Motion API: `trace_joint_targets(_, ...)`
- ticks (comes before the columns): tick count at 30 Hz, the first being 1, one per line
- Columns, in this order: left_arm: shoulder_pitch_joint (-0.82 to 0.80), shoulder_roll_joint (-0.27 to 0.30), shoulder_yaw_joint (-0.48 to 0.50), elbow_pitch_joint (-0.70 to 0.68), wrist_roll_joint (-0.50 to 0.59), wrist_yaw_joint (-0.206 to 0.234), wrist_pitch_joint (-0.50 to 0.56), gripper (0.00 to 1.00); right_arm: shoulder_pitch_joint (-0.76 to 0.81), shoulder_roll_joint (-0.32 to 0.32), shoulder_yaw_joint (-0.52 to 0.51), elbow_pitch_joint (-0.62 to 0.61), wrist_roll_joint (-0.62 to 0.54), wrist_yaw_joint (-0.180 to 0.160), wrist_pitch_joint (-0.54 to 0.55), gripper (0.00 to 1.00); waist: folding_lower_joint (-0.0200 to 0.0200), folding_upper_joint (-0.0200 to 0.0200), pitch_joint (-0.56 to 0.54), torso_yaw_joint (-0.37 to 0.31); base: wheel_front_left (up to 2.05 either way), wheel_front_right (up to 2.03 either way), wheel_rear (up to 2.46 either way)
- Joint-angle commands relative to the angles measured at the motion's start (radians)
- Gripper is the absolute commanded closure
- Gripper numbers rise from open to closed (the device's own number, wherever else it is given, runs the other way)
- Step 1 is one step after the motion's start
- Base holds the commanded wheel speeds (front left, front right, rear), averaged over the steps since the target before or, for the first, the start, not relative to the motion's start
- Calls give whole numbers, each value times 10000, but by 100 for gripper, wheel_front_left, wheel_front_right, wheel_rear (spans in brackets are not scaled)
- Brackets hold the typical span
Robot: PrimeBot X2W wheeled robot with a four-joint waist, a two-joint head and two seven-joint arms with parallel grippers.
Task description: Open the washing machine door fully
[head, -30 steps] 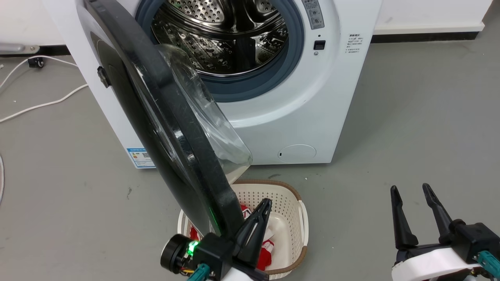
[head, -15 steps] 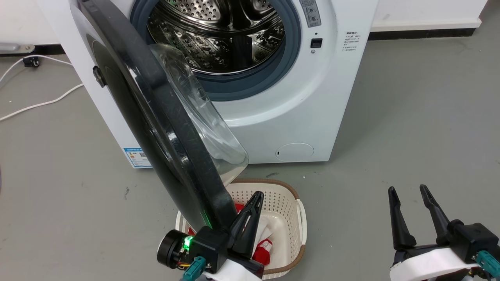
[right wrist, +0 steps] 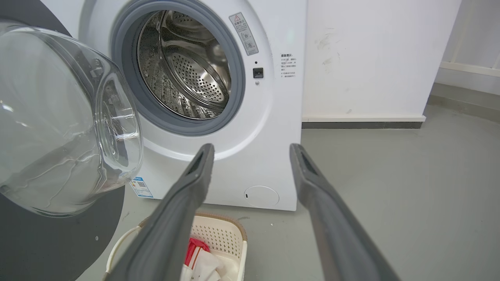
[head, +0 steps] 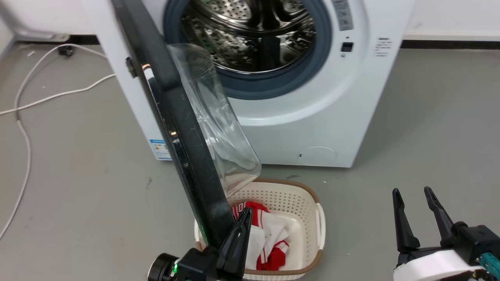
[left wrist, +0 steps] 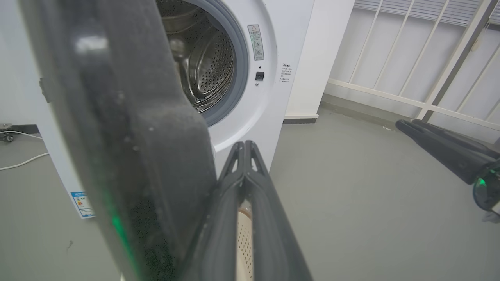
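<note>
Swung slightly wider than a second before, the washing machine door [head: 187,156] stood edge-on above the basket [head: 281,199]. Its rim lay just beside my left gripper's [head: 247,214] closed jaws, not between them. I kept my right gripper [head: 412,189] well apart, jaws wide.

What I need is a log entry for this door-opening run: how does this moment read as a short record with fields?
washing machine door: swung well out from the machine, glass bowl on the side facing the opening
steel drum: exposed
left gripper: shut, fingers lying along the door's lower rim, glass-bowl side
right gripper: open, holding nothing, apart from the machine
laundry basket: on floor below the door, holding red-and-white clothing
white cable: on floor left of machine
</note>
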Motion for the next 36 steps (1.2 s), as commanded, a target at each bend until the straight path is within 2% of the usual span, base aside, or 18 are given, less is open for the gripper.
trace_joint_targets(1, 201, 84, 95, -67, -25, 150, -41, 100, 109, 29, -14, -75, -58, -6, 13, 0, 0, 0, -5, 447, 0, 0, 0)
trace_joint_targets(10, 851, 286, 297, -453, -73, 504, -144, 100, 263, 25, -7, -272, -85, -6, 162, 0, 0, 0, -23, 1842, 0, 0, 0)
trace_joint_targets(17, 1227, 486, 671, -688, -79, 879, -198, 100, 301, 25, -8, -377, -101, -6, 255, 0, 0, 0, -22, 2480, 0, 0, 0)
trace_joint_targets(26, 972, 945, 1830, -454, -423, 1252, -506, 100, 207, 25, 42, -439, -124, -6, 337, 0, 0, 0, 68, 2555, 0, 0, 0)
trace_joint_targets(33, 727, 1350, 3213, -361, -863, 1719, -696, 100, 128, 25, -101, -449, -126, -6, 400, 0, 0, 0, 163, 2331, 0, 0, 0)
trace_joint_targets(36, 550, 1590, 3851, -134, -1170, 1782, -774, 100, 78, 25, -151, -467, -100, -6, 402, 0, 0, 0, 262, 2288, 0, 0, 0)
